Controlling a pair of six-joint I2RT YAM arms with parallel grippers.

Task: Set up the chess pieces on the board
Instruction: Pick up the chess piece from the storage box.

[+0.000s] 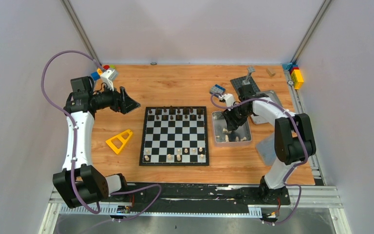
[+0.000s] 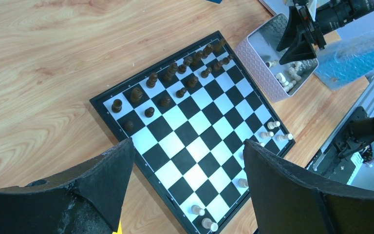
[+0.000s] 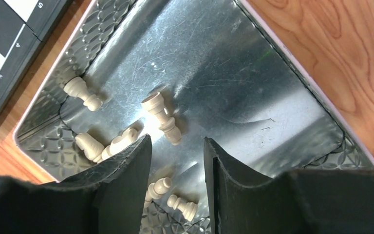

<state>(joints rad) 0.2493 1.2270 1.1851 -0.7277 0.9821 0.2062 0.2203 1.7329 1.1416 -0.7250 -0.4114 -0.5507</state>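
Right claw (image 3: 176,146), jaws apart and apparently empty, hangs inside the metal tin (image 3: 253,68) above loose cream chess pieces (image 3: 161,117). The board (image 1: 175,141) lies just left of the tin. Left claw (image 2: 187,146), beyond the board, gapes wide and empty. The pieces are probably light, rigid and roll-prone, best pinched across the stem.

Free across the board's (image 1: 175,136) middle rows; blocked far by dark pieces (image 1: 175,113), near by pale pieces (image 1: 177,157); walled right by tin (image 1: 214,130).
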